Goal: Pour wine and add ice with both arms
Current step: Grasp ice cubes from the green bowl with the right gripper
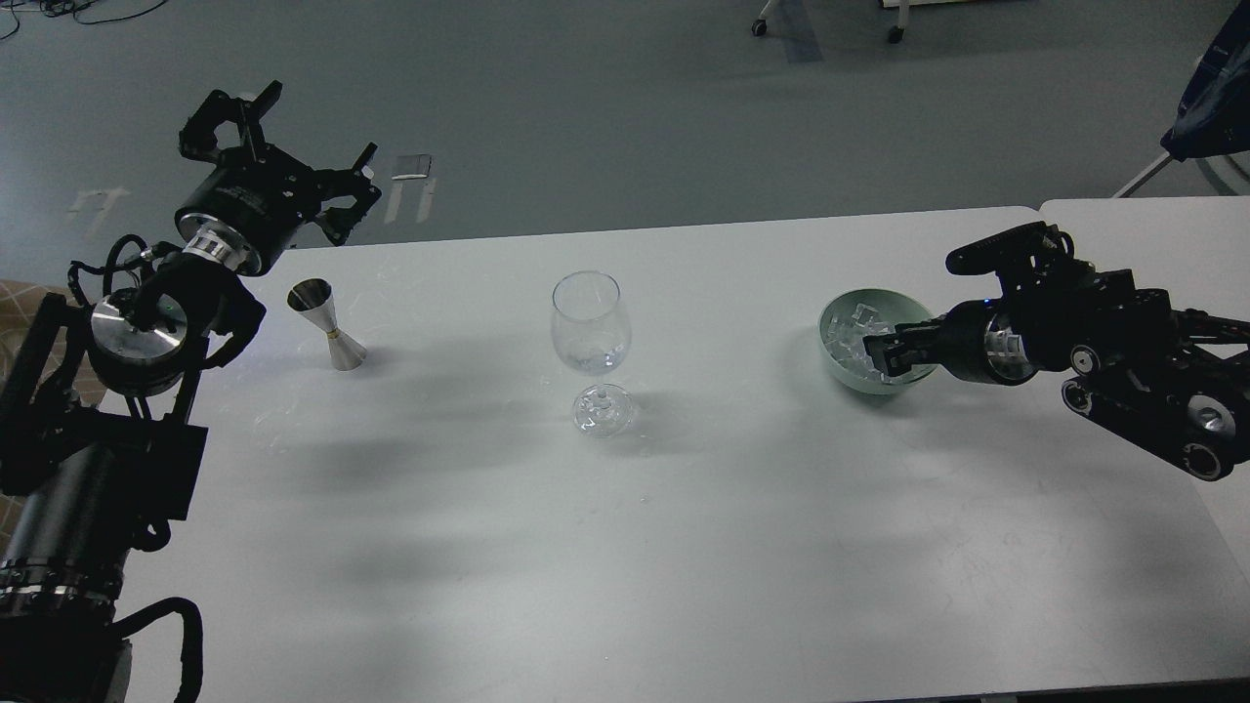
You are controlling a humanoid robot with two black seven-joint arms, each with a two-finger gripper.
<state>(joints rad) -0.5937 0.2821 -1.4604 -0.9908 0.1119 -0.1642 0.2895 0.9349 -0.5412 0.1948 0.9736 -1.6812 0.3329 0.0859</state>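
Note:
A clear wine glass [587, 327] stands at the table's middle with a little clear wine [592, 361] in the bottom of its bowl. A silver jigger [328, 324] stands upright to its left. A pale green bowl [842, 369] at the right holds several ice cubes [852, 332]. My right gripper [882, 355] reaches into the bowl from the right, its fingers down among the ice; they are too dark to tell whether they grip a cube. My left gripper [317, 125] is open and empty, raised above the table's far left edge, behind the jigger.
The white table [625, 547] runs to its front edge below. A second white table [1143, 227] adjoins at the far right. Grey floor lies beyond the far edge. A dark blue object [1211, 98] stands at the upper right.

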